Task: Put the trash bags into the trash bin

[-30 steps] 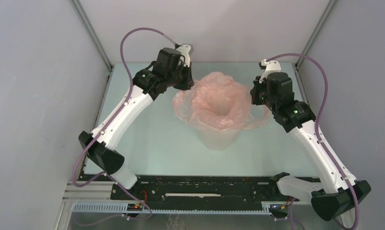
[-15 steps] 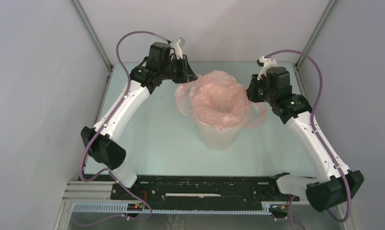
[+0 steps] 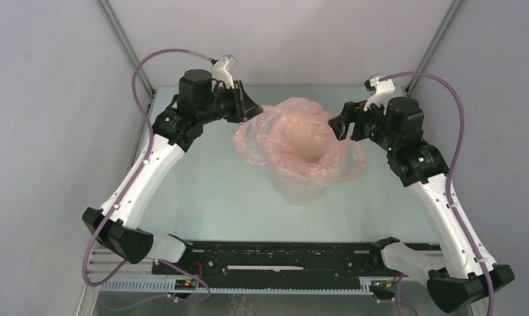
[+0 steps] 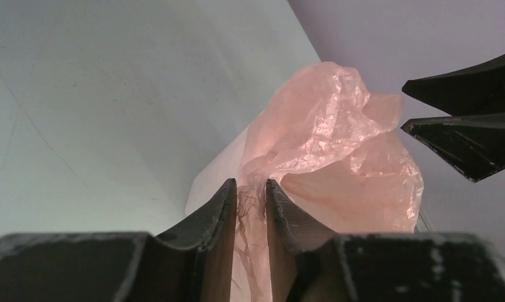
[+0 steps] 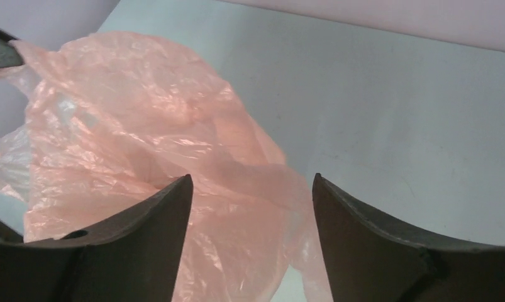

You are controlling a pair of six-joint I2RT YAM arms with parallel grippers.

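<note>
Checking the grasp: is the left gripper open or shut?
Slightly open: the left gripper has a fold of the trash bag between its fingers.

Lab cell, plain grey panels (image 3: 44, 99)

White arm links (image 3: 143, 178), black joint housings (image 3: 195, 85), looping purple cables (image 3: 172, 50), dark scuffed tapered fingers (image 4: 209, 220), small white wrist cameras (image 3: 223, 64)

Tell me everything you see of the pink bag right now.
The pink bag is thin, crinkly, translucent plastic, draped open over the white bin, its middle sunk inside and its edges flaring wider than the bin. The left tool is slightly open around a fold at its left edge; the right tool is open at its right side.
</note>
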